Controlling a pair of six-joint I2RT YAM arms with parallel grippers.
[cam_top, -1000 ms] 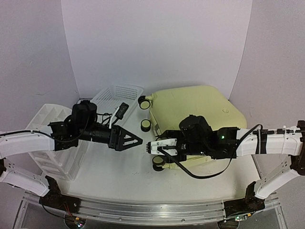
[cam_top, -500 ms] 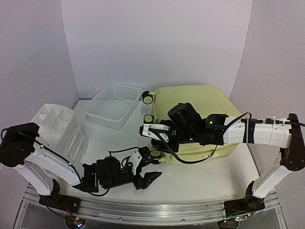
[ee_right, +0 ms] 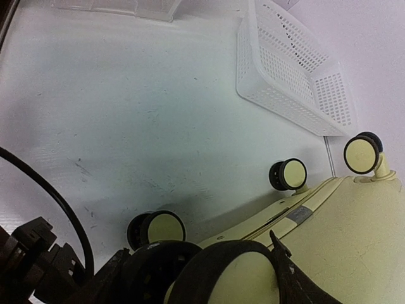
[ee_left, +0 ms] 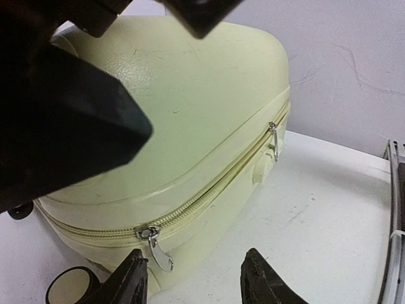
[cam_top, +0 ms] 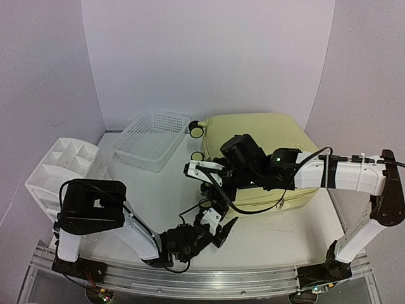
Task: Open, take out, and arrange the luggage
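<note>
The yellow suitcase (cam_top: 272, 136) lies flat and zipped, long way left to right, wheels (cam_top: 197, 130) pointing left. The left gripper (ee_left: 193, 282) is half open and empty. The right gripper (cam_top: 195, 170) is holding one of the wheels.

Three views, all taking in the luggage (cam_top: 266, 136).

From the top camera we are looking down from above and behind the arm bases, facing the far wall and taking in the whole table (cam_top: 152, 183) from a distance. From the left wrist we are sitting low over the near side of the table, very close to the luggage's near corner, facing far and right along its zipper (ee_left: 202, 196). From the right wrist we are hovering close over the luggage's left edge, looking down and left past its wheels (ee_right: 288, 172) toward the basket (ee_right: 291, 69), which the top view is also showing.
</note>
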